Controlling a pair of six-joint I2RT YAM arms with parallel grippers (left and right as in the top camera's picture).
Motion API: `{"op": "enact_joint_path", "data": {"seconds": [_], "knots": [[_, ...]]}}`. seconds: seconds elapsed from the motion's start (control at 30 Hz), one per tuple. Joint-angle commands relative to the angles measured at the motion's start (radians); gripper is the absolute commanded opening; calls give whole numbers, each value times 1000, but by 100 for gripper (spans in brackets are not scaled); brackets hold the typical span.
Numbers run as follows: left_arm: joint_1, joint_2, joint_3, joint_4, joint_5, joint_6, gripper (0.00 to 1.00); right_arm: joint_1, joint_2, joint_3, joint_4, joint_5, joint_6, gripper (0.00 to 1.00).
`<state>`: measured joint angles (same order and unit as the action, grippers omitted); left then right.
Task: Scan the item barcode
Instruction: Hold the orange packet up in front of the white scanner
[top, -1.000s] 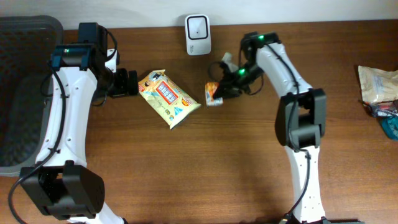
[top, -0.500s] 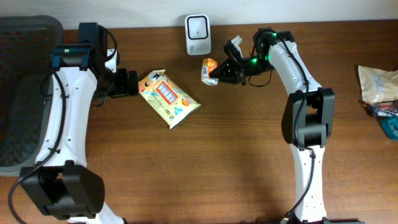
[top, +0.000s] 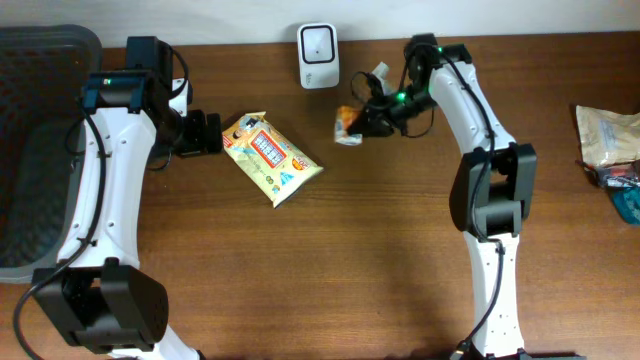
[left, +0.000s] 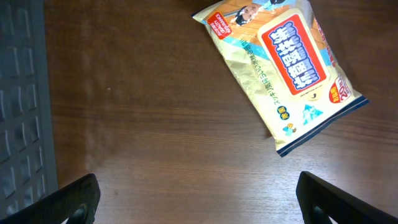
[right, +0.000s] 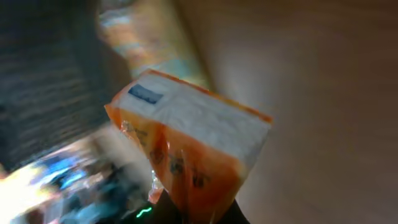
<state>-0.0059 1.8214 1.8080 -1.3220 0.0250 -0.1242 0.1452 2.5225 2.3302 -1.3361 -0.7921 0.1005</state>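
Brown wooden table (top: 350, 250) lay under both arms. The right claw (top: 363, 120) pinched a small orange-and-white packet (top: 347, 122) tight, near the white square scanner box (top: 318, 43). The left claw (top: 212, 133) had its fingers spread wide, with a flat yellow snack bag (top: 270, 158) just ahead of it.
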Motion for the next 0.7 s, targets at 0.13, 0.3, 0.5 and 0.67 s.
{"op": "enact_joint_path", "data": {"seconds": [0.13,0.3,0.5,0.67], "knots": [[0,-17,-3,2,-3,2,99,120,3,284,134,771,147,4],[0,-17,-3,2,-3,2,99,187,4,272,392,905,111,4],[0,-17,-3,2,-3,2,99,256,35,271,670,1156,-92,4],[0,-17,-3,1,-3,2,99,286,105,271,828,1215,-463,4]]}}
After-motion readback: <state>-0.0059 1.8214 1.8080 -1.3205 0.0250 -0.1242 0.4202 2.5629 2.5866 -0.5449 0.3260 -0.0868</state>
